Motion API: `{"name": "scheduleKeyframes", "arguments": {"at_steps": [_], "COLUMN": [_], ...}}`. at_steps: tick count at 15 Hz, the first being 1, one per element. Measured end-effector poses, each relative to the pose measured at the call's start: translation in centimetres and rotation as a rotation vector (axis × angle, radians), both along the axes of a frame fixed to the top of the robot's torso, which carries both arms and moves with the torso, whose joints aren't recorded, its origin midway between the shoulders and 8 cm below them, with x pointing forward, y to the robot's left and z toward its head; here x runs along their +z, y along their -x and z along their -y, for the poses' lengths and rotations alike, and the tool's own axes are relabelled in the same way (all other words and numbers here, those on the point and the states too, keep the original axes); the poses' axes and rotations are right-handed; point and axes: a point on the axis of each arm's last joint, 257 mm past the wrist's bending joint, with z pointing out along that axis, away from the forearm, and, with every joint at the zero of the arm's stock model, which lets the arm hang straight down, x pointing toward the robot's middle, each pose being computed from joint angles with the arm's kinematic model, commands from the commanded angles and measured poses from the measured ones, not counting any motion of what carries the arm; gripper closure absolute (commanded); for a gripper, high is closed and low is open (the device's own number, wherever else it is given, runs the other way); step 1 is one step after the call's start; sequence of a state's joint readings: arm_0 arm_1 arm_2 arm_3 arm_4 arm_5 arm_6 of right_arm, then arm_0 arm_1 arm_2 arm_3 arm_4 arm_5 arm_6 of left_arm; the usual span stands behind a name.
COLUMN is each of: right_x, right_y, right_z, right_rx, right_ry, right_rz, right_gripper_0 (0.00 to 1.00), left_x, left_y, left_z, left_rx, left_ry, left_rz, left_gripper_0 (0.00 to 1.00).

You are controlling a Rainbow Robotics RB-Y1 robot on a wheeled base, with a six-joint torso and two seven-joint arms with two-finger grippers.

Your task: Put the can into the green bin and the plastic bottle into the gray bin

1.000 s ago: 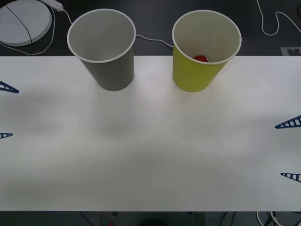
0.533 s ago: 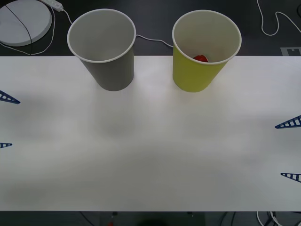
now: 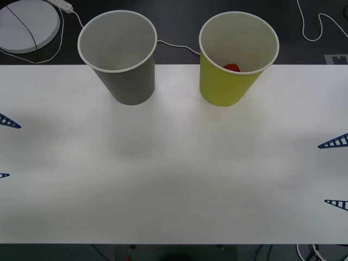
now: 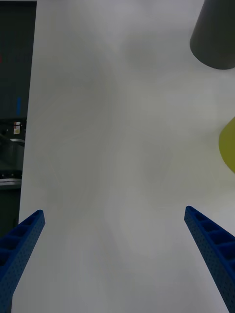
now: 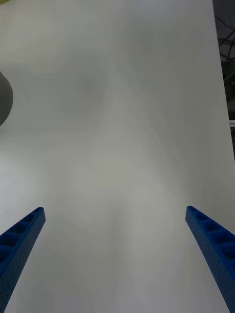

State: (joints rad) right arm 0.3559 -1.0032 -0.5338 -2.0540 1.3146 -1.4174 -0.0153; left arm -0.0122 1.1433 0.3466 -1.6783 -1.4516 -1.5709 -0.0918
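While the can (image 3: pixel 232 67) lay inside the green bin (image 3: pixel 231 87), my left gripper (image 3: pixel 4 148) and right gripper (image 3: pixel 334 173) hung spread apart over the table (image 3: pixel 174 174) edges.

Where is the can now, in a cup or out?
In. A bit of the red can shows inside the green bin, low behind its near rim.

Gray bin (image 3: pixel 125 76), yellow-green green bin (image 3: pixel 228 84), red can (image 3: pixel 232 67), white table (image 3: pixel 174 174).
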Motion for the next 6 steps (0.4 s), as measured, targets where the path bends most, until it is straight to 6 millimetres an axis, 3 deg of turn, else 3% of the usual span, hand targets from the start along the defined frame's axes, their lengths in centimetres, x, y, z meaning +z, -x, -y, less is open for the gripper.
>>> {"name": "scheduleKeyframes", "arguments": {"at_steps": [6], "right_x": [0.00], "right_y": [0.00], "right_z": [0.00], "right_rx": [0.000], "right_ry": [0.000], "right_rz": [0.000], "right_gripper_0": [0.00], "left_x": [-0.17], "left_y": [-0.03], "left_z": [-0.26], "left_rx": [-0.001], "left_ry": [-0.014], "left_rz": [0.002], "left_gripper_0": [0.00]}}
